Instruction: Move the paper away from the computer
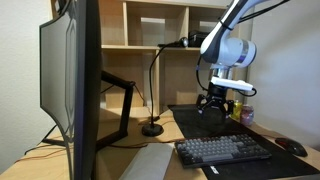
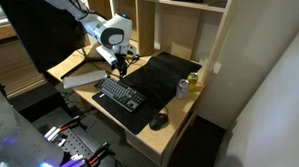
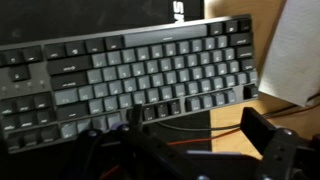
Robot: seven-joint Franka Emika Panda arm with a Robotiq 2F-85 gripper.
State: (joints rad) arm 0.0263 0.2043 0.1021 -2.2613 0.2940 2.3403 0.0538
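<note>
The monitor (image 1: 70, 90) fills the foreground; beyond it the hand (image 1: 217, 102) hangs, fingers spread and empty, near the keyboard (image 3: 130, 80), paper (image 3: 298, 50) just beside it on the bench (image 1: 25, 162)

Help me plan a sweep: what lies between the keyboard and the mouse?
Nothing. Between the keyboard and the mouse there is only bare mat, as shown in an exterior view.

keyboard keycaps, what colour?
Light grey middle keys, dark grey outer keys on the keyboard; clearest in the wrist view.
</note>
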